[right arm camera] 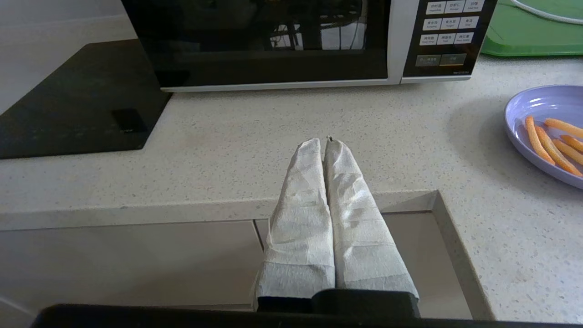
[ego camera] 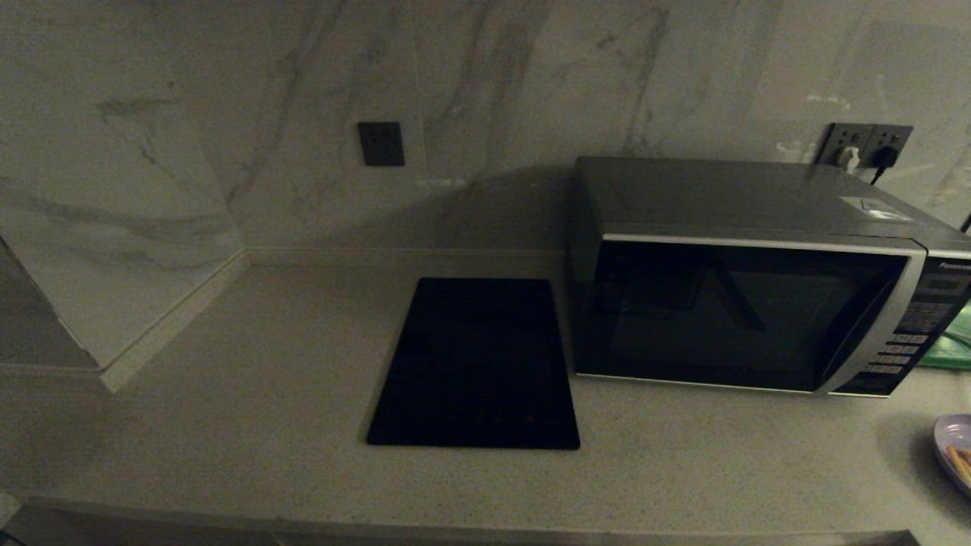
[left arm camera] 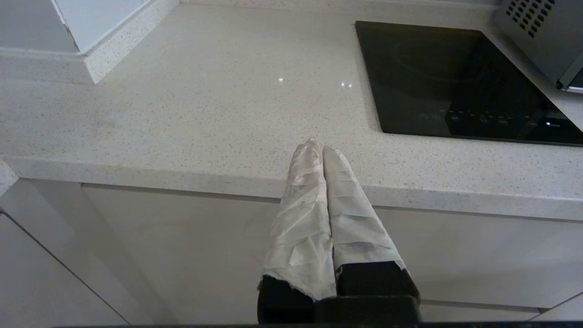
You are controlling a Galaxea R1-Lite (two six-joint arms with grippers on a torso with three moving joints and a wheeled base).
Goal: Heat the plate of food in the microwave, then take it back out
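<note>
Both grippers pulled back at the counter edge, microwave door closed, plate waiting outside.

Head view: the microwave [ego camera: 751, 277] stands at the right of the countertop [ego camera: 250, 394] with its black glass door closed, a flat black induction hob [ego camera: 474, 364] just to its left; the plate of food [ego camera: 954, 451] sits at the far right edge of the counter, in front of the oven's button-panel corner, cut off by the frame (no arm shows here).
Left wrist view: the left gripper [left arm camera: 317, 148] hangs before the counter edge, its wrapped fingers pressed together on nothing.
Right wrist view: the right gripper [right arm camera: 326, 142] is likewise closed and empty, facing the microwave door, with the lilac plate and its orange sticks off to one side.
The task looks barely begun; the next move likely calls for opening the door, then parting the fingers to take the plate's rim.
</note>
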